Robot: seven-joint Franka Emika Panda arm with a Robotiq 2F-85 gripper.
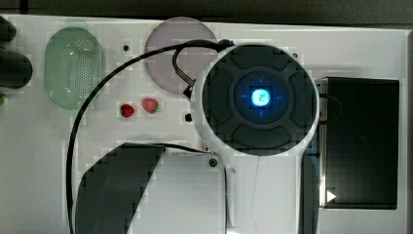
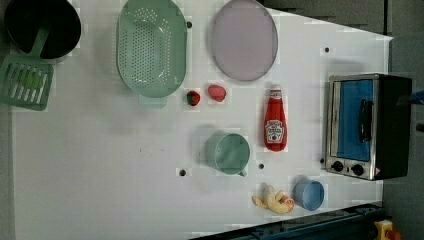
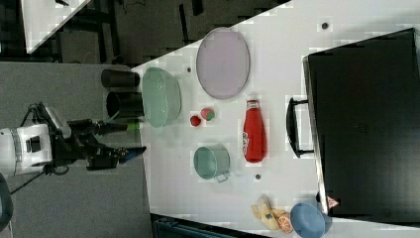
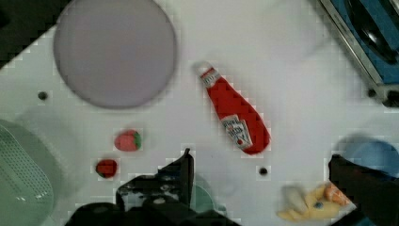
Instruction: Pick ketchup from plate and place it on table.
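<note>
Tool [image 4: 259, 165] wide open, empty, ketchup [image 4: 235, 117] flat on table [image 4: 282, 70]

Glossy, seemingly plastic ketchup [image 2: 275, 120]; matt plate [image 2: 243, 39]

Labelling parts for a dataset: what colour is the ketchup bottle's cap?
White, on the red ketchup bottle; clearest in the left view.

White arm [image 3: 22, 151], black hand [image 3: 106, 156], apparently black cable [image 1: 85, 114].
</note>
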